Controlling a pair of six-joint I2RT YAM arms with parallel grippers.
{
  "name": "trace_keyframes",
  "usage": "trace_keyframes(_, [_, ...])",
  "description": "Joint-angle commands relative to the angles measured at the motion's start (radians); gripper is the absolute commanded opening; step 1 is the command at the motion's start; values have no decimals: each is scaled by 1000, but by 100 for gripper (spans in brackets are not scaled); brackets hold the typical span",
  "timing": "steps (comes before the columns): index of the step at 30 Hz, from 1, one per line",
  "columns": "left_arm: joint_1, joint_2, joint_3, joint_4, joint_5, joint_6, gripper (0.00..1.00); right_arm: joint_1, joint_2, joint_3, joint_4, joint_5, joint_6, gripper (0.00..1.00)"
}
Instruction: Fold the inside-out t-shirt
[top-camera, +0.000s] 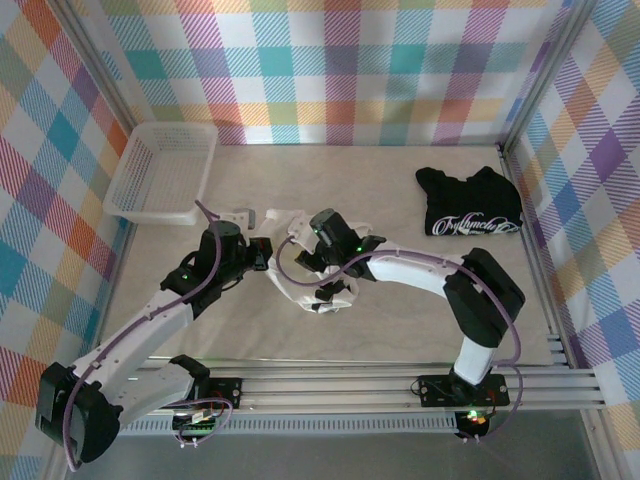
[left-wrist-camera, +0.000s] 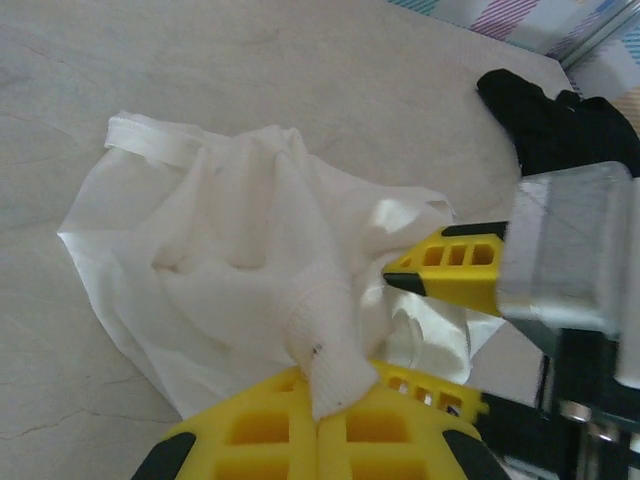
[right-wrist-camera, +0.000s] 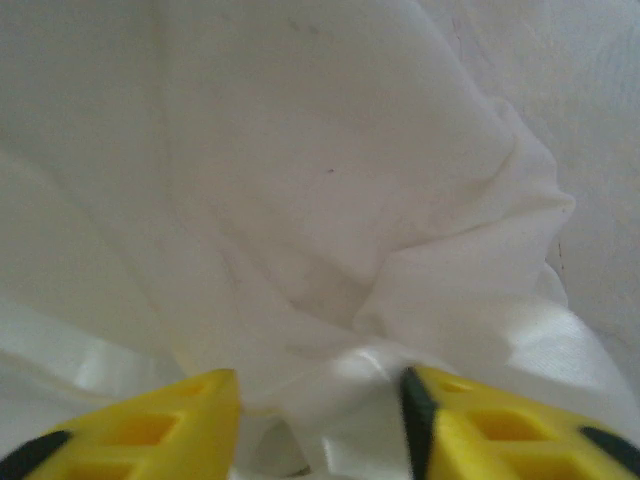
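Left hand is clamping down on a bunched bit of the white inside-out t-shirt, which is lying crumpled mid-counter. Right hand is sitting with fingers apart, cloth between them, seemingly not pinching it.

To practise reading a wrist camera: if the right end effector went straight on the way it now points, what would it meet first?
The t-shirt. Its bunched white fabric lies directly ahead of the right end effector and reaches in between its open fingertips. Whatever lies under the cloth is hidden.
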Motion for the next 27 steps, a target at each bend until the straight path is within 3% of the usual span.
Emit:
trace_keyframes(1, [-9,-33,-17,-16,-19,16,0,1,1,26,43,45,-4,33])
trace_keyframes(4, [-9,-35,-22,-14,-26,16,0,0,-39,13,68,38,17,15])
trace_keyframes(8, [-9,-27,-10,-8,-30,9,0,-5,-132,-15,74,-17,58,0])
trace_keyframes(16, [-9,-24,81,-16,14,14,0,-62,-372,-11,22,-137,177,0])
trace_keyframes(20, [-18,-30,170,-8,118,4,0,-105,-502,43,-37,-136,213,0])
trace_keyframes(27, [-205,-75,314,114,195,-3,0,-217,-685,154,-154,-27,187,0])
